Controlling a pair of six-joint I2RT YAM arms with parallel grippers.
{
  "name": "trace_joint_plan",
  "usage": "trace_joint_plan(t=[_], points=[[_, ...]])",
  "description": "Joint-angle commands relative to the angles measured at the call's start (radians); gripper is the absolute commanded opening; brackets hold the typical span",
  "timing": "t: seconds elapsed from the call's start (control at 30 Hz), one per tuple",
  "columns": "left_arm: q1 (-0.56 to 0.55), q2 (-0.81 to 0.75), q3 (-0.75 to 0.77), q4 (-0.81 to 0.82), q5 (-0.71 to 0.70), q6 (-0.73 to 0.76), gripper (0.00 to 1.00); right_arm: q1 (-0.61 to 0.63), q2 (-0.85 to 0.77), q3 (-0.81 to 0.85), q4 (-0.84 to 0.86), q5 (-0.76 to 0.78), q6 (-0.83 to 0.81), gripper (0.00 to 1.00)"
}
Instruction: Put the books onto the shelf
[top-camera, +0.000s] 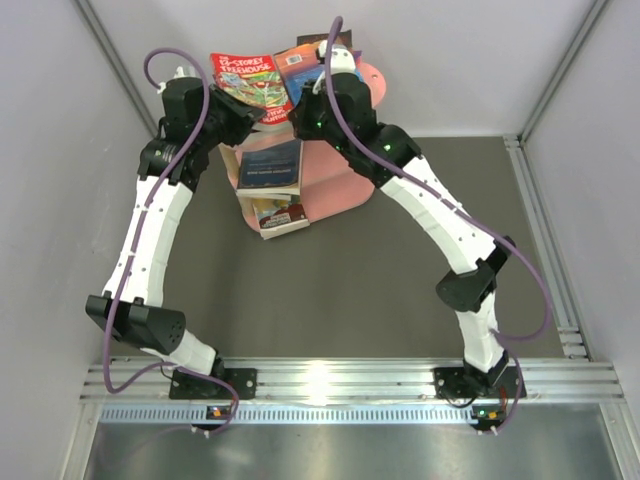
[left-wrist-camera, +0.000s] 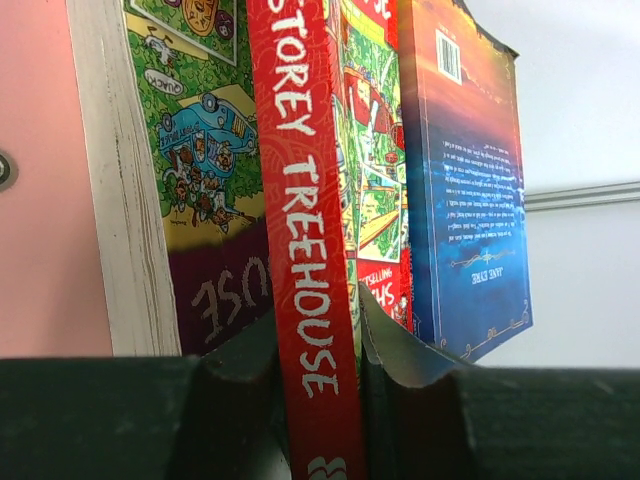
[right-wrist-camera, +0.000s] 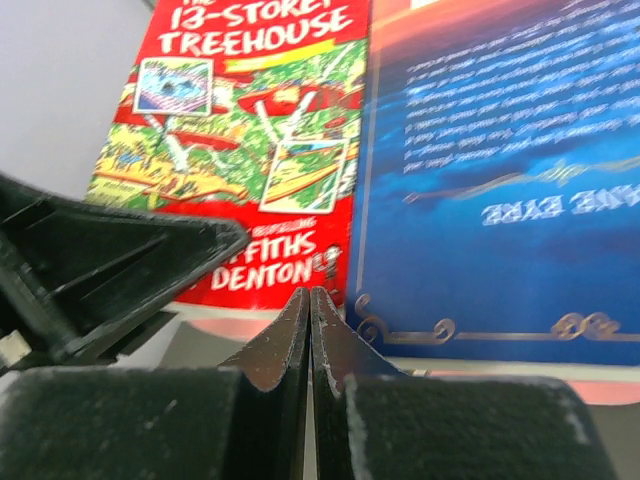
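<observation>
1. Left gripper (left-wrist-camera: 315, 385): it is closed narrowly on the spine of the red Treehouse book (left-wrist-camera: 305, 230). The book is held upright at the top of the pink shelf (left-wrist-camera: 40, 250), close beside a blue-covered book (left-wrist-camera: 470, 200).
2. Right gripper (right-wrist-camera: 308, 320): the fingers are pressed together with nothing between them. They are poised just before the lower edges of both books.
3. Remaining books: a loose stack (top-camera: 271, 168) is seen at the shelf's near side. Whether it rests on a lower board or on the table cannot be told.
4. Risk, as judged: only the bottom of a thin spine is gripped, so the book could pivot or slide out. On release, both paperbacks could topple, as no brace is seen.
5. Risk, as judged: the blue book's lower corner is curled and could be creased by a push from the shut fingers.
6. Materials: the covers are glossy, flexible card. The shelf is a matt pink board with a pale layered edge. The fingers are hard, black and tapering.
</observation>
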Motion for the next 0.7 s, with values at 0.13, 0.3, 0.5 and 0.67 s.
trace_joint_plan(t=[0.13,0.3,0.5,0.67], points=[[0.013,0.059,-0.029,-0.176,0.002,0.073,0.07,0.059,0.011,0.046,0.026,0.080,-0.068,0.00],[0.018,0.057,-0.032,-0.180,0.002,0.076,0.06,0.082,0.025,0.046,-0.034,0.247,-0.149,0.00],[0.021,0.056,-0.044,-0.175,0.005,0.072,0.06,0.101,0.039,0.046,-0.031,0.376,-0.246,0.00],[0.022,0.059,-0.041,-0.173,0.008,0.069,0.06,0.087,0.054,0.060,-0.010,0.381,-0.251,0.00]])
